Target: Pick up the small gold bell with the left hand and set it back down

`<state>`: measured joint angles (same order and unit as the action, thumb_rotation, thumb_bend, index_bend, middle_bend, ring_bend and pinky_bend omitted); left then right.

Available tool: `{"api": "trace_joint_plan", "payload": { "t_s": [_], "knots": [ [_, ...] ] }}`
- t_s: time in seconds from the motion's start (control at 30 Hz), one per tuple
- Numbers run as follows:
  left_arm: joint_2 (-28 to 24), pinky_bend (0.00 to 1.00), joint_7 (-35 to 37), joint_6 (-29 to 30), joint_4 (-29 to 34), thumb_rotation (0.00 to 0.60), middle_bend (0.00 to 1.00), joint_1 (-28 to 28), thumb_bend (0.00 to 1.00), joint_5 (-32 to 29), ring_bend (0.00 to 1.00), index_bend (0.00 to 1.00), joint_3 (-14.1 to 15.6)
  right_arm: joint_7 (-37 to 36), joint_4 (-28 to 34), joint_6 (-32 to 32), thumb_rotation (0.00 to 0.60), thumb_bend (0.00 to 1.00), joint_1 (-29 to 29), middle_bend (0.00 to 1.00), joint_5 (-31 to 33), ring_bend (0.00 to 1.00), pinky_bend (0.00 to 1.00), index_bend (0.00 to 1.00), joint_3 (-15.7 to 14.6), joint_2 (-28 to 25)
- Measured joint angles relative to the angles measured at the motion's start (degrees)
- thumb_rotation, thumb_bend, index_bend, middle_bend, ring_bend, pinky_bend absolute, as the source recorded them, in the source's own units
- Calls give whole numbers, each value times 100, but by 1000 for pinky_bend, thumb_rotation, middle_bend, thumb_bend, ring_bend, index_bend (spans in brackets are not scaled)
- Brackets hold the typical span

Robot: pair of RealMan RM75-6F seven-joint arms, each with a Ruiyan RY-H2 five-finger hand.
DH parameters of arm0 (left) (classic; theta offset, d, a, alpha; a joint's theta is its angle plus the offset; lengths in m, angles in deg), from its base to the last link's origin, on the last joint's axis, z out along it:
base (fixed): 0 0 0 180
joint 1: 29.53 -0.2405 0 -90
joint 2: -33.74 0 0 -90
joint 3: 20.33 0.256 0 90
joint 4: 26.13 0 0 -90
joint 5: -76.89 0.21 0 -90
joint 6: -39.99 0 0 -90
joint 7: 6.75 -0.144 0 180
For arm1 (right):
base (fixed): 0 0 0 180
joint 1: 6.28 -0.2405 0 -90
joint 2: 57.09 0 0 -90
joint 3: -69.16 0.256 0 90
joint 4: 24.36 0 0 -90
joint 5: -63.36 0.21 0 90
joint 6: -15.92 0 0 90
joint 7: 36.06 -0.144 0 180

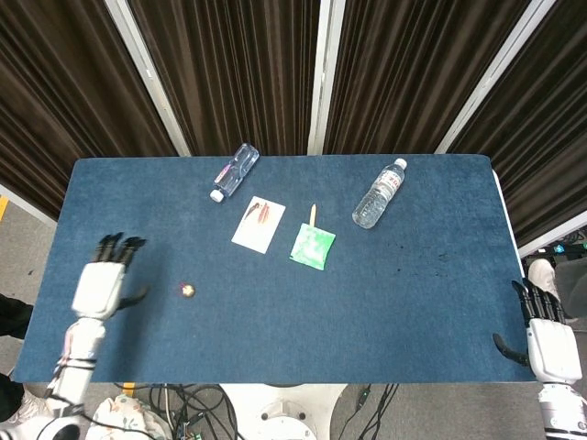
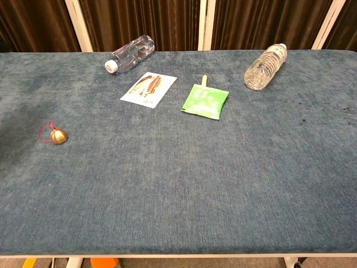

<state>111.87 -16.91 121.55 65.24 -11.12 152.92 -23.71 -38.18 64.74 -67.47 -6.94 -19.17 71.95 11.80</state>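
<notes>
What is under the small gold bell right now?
Only the blue tablecloth: the gold bell sits on it with its red loop lying beside. The left hand is apart. The contact patch itself is hidden.

Both hands are the same build: the left hand [image 1: 99,287] has a boxy white shell on the back with skinny black fingers [image 1: 110,244] coming out of it, and a white forearm below. The right hand [image 1: 548,340] matches, white shell, black fingers, black thumb off the side
</notes>
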Motion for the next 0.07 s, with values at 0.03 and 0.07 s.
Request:
{"api": "trace_joint_plan", "payload": {
  "t_s": [0.03, 0.07],
  "knots": [
    [-16, 13, 116, 168, -142, 600, 126, -180, 222, 92, 9, 135, 80, 13, -1, 4, 600, 166, -2, 0, -9, 0, 0, 0, -7, 8],
    [-26, 13, 196, 247, -248, 600, 126, -301, 209, 152, 9, 135, 144, 31, 3, 6, 600, 166, -5, 0, -18, 0, 0, 0, -12, 16]
  ]
}}
